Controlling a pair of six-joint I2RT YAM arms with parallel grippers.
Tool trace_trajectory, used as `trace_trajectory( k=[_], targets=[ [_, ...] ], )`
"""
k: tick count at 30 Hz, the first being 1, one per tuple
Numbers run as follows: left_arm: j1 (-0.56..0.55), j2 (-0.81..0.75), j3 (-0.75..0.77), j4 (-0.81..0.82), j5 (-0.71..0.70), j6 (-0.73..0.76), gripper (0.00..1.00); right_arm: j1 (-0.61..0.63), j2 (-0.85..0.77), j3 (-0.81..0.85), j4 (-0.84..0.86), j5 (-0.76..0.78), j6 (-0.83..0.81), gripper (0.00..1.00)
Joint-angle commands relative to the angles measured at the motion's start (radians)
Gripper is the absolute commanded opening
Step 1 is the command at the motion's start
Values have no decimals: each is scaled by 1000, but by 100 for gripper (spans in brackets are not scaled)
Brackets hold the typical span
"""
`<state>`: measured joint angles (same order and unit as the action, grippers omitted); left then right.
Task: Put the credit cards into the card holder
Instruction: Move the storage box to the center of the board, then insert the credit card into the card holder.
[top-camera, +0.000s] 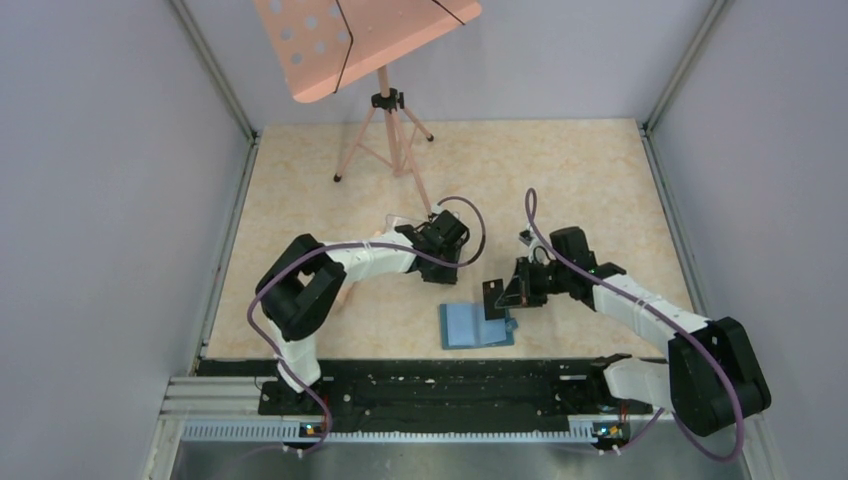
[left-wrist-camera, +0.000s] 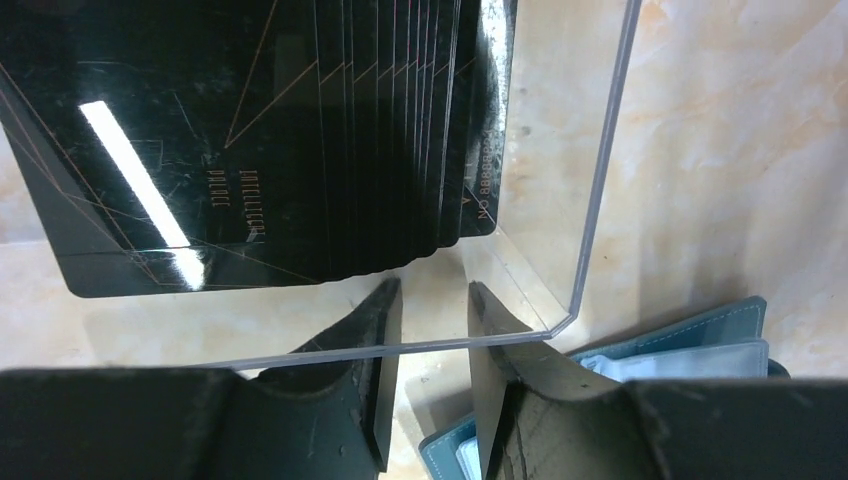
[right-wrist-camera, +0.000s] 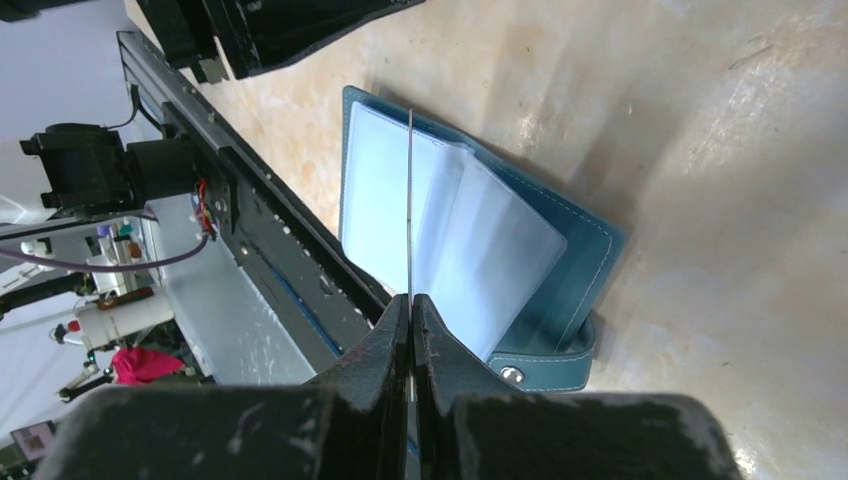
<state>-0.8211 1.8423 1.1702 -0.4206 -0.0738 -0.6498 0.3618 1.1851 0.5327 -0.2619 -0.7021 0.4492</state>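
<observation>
Beige marbled tabletop (top-camera: 560, 170), grey walls (top-camera: 100, 150); card holder (top-camera: 475, 325) lies open.

The card holder (top-camera: 476, 325) is lying open on the counter (top-camera: 600, 180) near its front edge, between the two arm bases. Over its pockets the right pincer (right-wrist-camera: 411, 300) is holding a single card (right-wrist-camera: 410, 200) on edge. Behind and to the left, the clear box (left-wrist-camera: 560, 150) is sitting on the counter with the credit cards (left-wrist-camera: 250, 150) leaning inside it, and the left pincer (left-wrist-camera: 430, 300) is hanging at its near wall. A music stand (top-camera: 385, 100) is standing at the back.
</observation>
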Motion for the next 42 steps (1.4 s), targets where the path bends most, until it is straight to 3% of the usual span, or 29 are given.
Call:
trace_trajectory(
  k=[1,9,14,20,26,31,42],
  targets=[
    [19,10,30,11,39,6,37,17,1,-30,62,8,13,0],
    [69,-153,-141,57,215,-66,47,51,12,-76,147,2,63,0],
    [69,-237,-261,107,310,-125,48,66,38,-99,201,0,90,0],
    [69,-285,-355,149,374,-172,39,66,83,-110,238,20,118,0],
    [68,-246,-350,123,398,-198,12,69,150,-127,334,2,173,0],
    [69,-207,-360,151,411,-226,0,74,177,-138,401,-25,209,0],
    [71,-119,-331,222,414,-303,0,72,202,-135,466,-49,241,0]
  ],
)
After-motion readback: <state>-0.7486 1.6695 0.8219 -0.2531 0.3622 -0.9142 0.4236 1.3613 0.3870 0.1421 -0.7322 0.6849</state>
